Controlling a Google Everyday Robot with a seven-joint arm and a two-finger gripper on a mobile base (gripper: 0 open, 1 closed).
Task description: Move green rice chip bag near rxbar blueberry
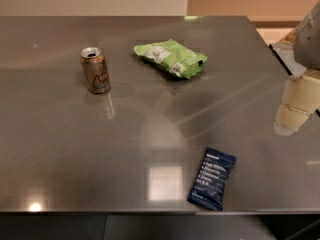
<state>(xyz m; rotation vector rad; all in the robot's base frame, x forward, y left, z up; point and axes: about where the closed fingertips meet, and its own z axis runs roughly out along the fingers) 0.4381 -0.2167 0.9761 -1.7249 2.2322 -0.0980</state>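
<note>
Reach not begun. Gripper (pixel 296 105) at right edge; its state I cannot tell. Next I cross to green rice chip bag (pixel 171 58), well apart from rxbar blueberry (pixel 212 179).

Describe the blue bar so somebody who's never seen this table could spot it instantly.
On the grey table, look at the near edge, right of centre, lower left of the end effector at the view's right side. The rxbar blueberry lies flat there. It is the only navy wrapper with white text; the green rice chip bag and gold soda can sit farther back.
</note>
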